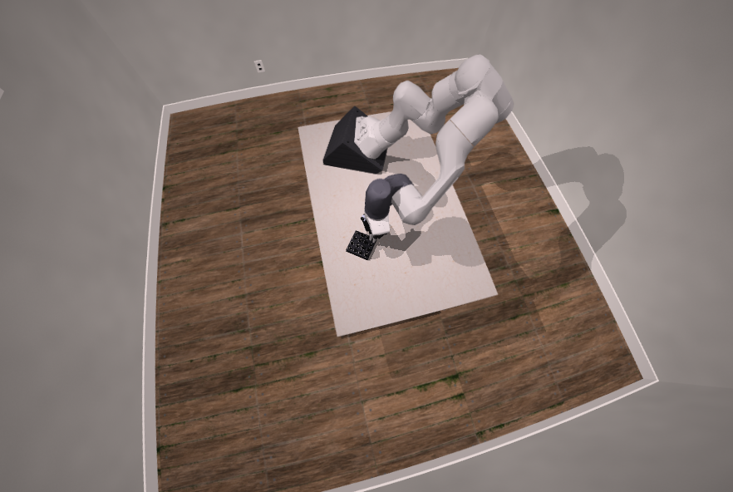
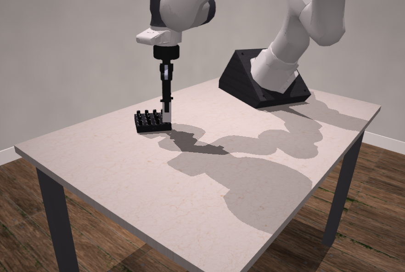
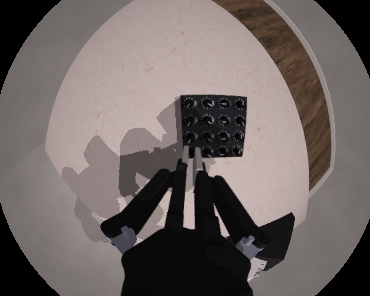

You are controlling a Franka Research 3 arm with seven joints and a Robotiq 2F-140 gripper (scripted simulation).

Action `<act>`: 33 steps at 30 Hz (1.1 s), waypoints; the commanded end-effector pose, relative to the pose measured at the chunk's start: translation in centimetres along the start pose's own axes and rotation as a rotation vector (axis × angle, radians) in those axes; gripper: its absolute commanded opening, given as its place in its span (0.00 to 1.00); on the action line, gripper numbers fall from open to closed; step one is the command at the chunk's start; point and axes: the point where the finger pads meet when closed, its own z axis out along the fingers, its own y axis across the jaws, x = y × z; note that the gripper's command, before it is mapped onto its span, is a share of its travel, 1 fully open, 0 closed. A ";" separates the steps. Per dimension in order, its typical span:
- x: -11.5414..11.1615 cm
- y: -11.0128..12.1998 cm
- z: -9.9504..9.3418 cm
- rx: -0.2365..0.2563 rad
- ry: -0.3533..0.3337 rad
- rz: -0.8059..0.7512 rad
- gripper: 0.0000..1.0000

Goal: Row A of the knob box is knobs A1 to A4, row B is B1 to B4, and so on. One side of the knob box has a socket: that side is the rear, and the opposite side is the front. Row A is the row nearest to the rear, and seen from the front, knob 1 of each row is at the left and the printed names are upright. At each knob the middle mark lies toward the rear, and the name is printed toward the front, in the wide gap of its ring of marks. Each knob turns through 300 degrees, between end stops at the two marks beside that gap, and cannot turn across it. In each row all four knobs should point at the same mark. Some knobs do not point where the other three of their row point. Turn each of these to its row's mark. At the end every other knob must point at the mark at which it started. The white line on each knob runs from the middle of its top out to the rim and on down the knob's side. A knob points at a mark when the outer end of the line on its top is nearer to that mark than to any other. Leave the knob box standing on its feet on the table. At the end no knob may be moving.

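Note:
The black knob box (image 1: 358, 253) (image 2: 145, 129) (image 3: 198, 112) stands flat on the table, its socket (image 2: 154, 128) facing the exterior camera. Row A is the left column in the wrist view, with knob A4 (image 3: 189, 103) at the top, then knob A3 (image 3: 189, 120) and knob A2 (image 3: 190, 136). My gripper (image 2: 166, 121) (image 3: 190, 154) points straight down at the corner of knob A1. Its narrow fingertips stand on both sides of A1 and look shut on it. They hide A1 and its line. The other knobs' white lines are small; their exact marks are hard to read.
Knob B1 (image 3: 207, 151) stands close beside the right finger in the wrist view. The other knobs stand upright in rows across the box. The arm's black wedge base (image 1: 350, 145) (image 2: 241, 80) stands at the far end of the table (image 1: 391, 290) (image 2: 113, 179).

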 end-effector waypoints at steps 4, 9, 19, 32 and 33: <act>0.1 -0.1 0.1 0.000 0.003 -0.006 0.05; 0.1 -0.1 0.1 0.000 0.003 -0.006 0.05; 0.1 -0.1 0.1 0.000 0.003 -0.091 0.05; 0.1 -0.1 0.1 -0.001 0.003 -0.343 0.05; 0.1 -0.1 0.1 -0.001 0.003 -0.356 0.05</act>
